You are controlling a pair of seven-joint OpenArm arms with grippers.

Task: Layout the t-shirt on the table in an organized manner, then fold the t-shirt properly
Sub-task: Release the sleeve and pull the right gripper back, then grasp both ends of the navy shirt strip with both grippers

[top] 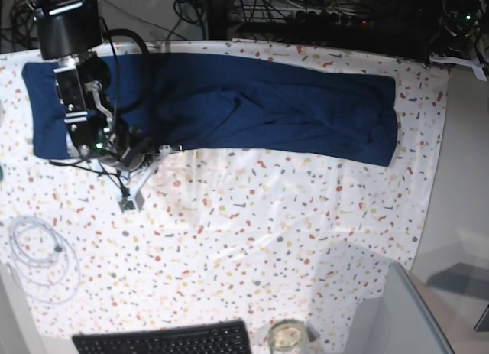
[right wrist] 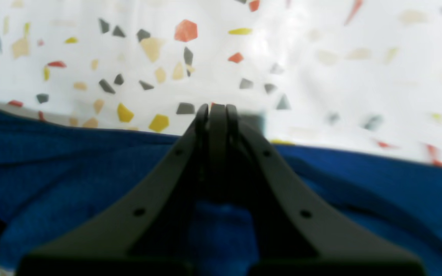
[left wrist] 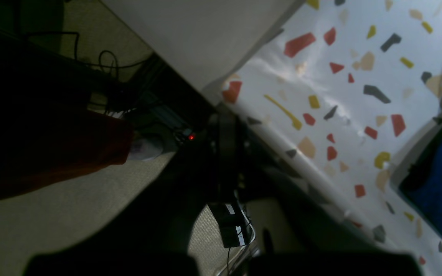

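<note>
one fold done, more left
t-shirt [top: 252, 109] lies banded on table [top: 252, 239]; right gripper [right wrist: 217, 109] closed, empty.

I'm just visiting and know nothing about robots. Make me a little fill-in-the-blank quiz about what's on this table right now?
1. The t-shirt is coloured ____.
2. It lies in a long band along the ____ edge of the table in the base view.
3. The jaws of the right gripper are ____.
4. At the near edge, beside the jar, lies a black ____.

Missing words: blue; far; shut; keyboard
</note>
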